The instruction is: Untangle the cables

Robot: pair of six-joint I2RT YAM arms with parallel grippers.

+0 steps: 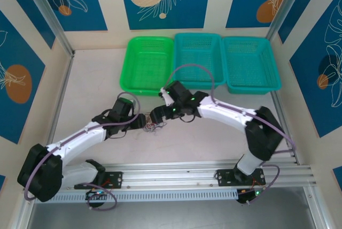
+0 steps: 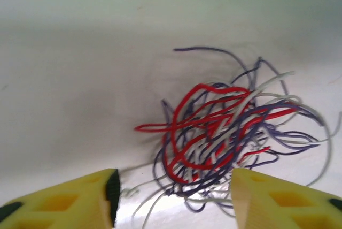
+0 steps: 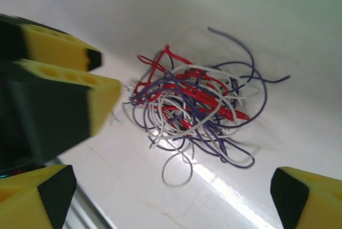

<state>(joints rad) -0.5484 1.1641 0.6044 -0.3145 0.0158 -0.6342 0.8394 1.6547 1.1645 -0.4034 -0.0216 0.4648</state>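
Looking down from the top camera, I see the cables (image 1: 155, 128) only as a tiny clump of thin red, white and purple wires. It lies on the pale table (image 1: 96, 84) between the two arms' tips, well short of the green plastic mesh basket (image 1: 147, 63) and the two teal mesh baskets (image 1: 224, 60).

The wrist cameras resolve the strands. On the left wrist, the tangle (image 2: 224, 138) is a roundish knot, slightly wider than deep, with one purple strand arcing away at the far side. On the right wrist, it (image 3: 195, 108) has no clear long axis, and a white loop trails toward the lens.

The left gripper (image 2: 173, 191) has its yellow jaws partly apart. Loose white ends at the knot's near edge lie between them, and I see nothing clamped. The right wrist camera catches that gripper (image 3: 99, 74) just beside the tangle.

The right gripper (image 3: 173, 191) has its jaws spread wide, holding and touching nothing.
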